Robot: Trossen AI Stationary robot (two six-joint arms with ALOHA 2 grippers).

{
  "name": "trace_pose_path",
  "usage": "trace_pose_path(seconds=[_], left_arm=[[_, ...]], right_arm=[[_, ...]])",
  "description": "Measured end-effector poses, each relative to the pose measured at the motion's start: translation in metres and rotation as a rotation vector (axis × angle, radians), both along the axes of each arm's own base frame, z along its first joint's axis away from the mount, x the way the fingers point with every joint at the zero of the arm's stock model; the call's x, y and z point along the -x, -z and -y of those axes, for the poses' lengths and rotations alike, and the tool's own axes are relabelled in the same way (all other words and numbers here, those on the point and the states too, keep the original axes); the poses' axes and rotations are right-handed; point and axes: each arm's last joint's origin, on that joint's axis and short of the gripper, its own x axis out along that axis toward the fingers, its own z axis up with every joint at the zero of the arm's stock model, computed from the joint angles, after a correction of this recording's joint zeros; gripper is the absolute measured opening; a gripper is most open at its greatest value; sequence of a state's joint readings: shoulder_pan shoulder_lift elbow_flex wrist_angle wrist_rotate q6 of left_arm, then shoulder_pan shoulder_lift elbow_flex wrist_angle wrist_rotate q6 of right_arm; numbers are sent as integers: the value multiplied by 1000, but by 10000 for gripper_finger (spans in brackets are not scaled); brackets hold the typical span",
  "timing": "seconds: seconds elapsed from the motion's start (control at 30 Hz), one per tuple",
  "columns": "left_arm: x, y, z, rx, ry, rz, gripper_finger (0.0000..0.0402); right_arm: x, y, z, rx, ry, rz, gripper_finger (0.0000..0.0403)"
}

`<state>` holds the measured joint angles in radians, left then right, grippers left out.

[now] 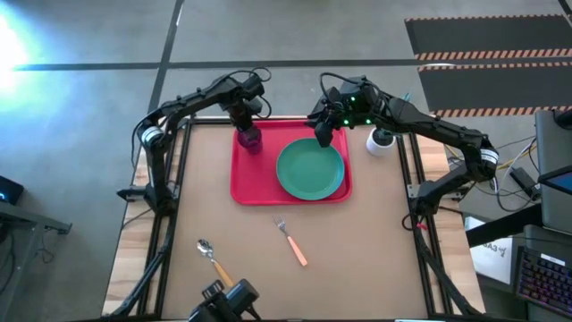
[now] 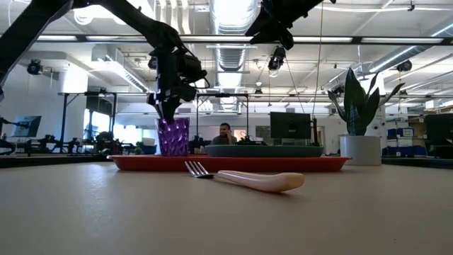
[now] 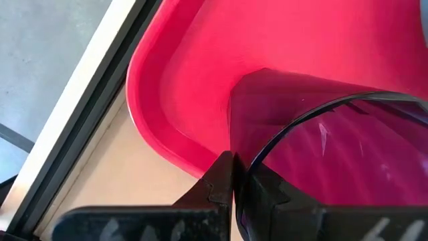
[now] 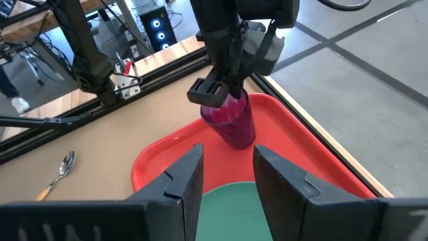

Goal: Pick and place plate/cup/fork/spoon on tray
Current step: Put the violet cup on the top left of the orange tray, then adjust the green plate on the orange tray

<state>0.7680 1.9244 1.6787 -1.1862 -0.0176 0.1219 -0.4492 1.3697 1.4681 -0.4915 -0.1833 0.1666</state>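
Tabletop, unlabelled: cup (image 1: 249,139) in left claw (image 1: 243,128) on tray (image 1: 243,183).

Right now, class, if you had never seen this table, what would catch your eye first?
The red tray at the table's far side, with the teal plate on it. At its far left corner the left hand is shut on the purple cup's rim. The fork and spoon lie on the bare table nearer the camera.
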Motion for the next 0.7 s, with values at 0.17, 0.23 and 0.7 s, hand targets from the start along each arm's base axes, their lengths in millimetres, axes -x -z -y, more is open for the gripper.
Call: trace_pose_path(seconds=[0.17,0.23,0.7], left_arm=[[1,0,-1,-7,-3,-7,1],[1,0,-1,-7,-4,-7,7],[-1,-18,-3,-72,12,41,81]], right_arm=[[0,0,0,0,0,0,118],[0,0,0,0,0,0,118],[0,0,0,5,-3,-2,118]])
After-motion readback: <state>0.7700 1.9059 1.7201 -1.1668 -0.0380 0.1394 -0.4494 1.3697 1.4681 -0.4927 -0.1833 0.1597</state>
